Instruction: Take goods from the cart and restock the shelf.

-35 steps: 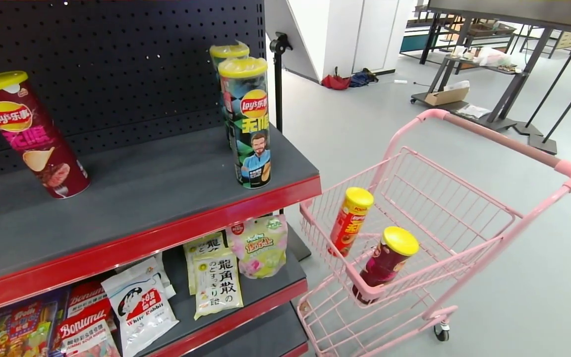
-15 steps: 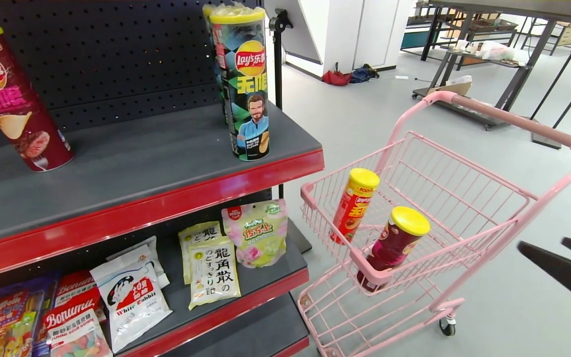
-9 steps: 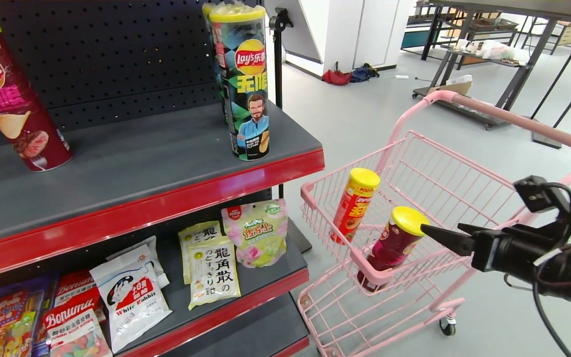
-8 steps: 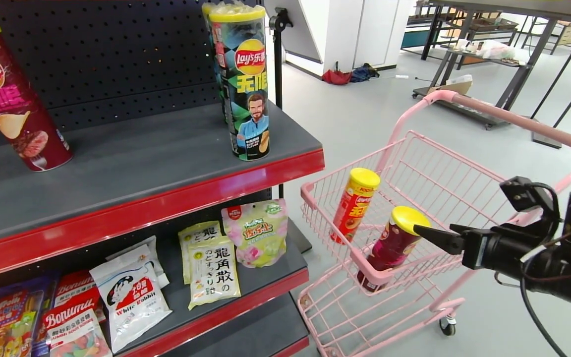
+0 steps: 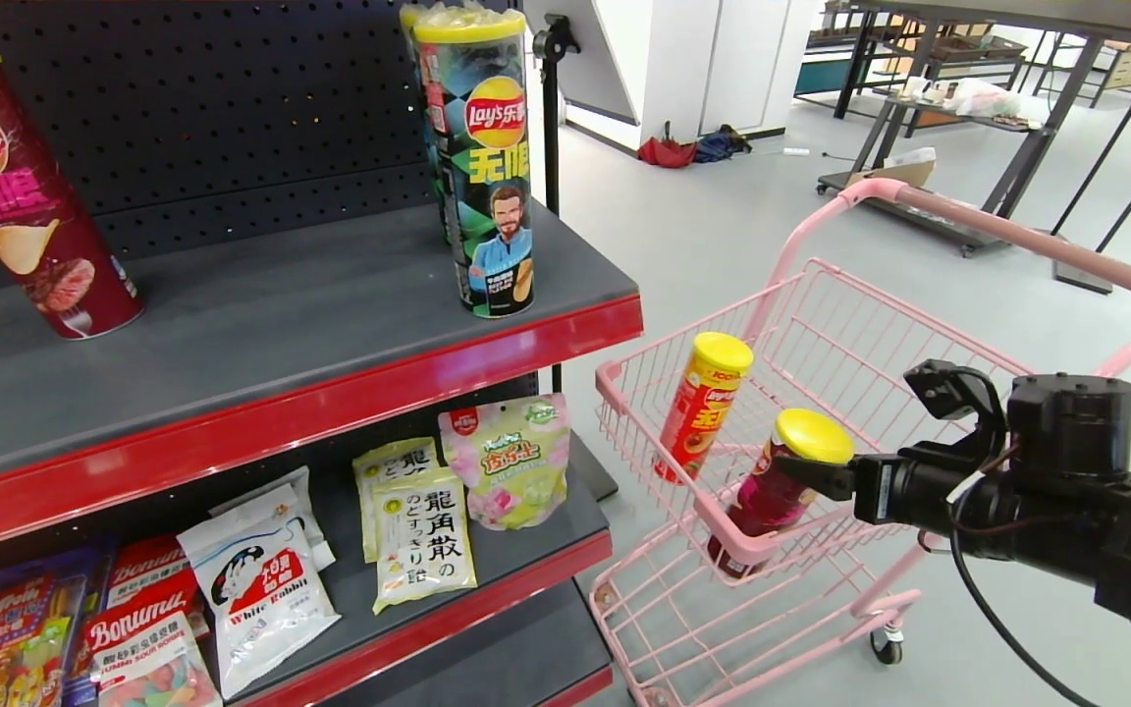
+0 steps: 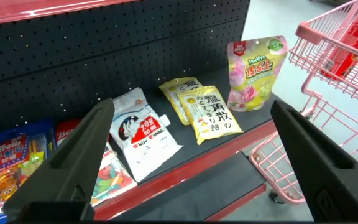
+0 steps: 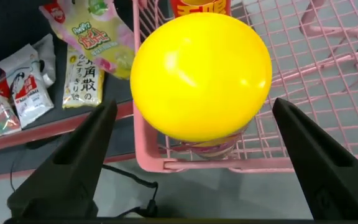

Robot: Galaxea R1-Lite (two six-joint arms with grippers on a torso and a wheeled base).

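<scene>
Head view: right pincer (image 5: 793, 469) sits level at the maroon can (image 5: 757, 501) leaning in the cart (image 5: 997, 236); best to advance straight and close below the lid.
Left wrist view: left pincer (image 6: 191, 107) released, facing the lower shelf (image 6: 191, 157).
Right wrist view: right pincer spread wide, the can's yellow lid (image 7: 201, 78) centred between its fingers.

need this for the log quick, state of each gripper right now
Left gripper: open, empty.
Right gripper: open, jaws on either side of the maroon can, not gripping it.
</scene>
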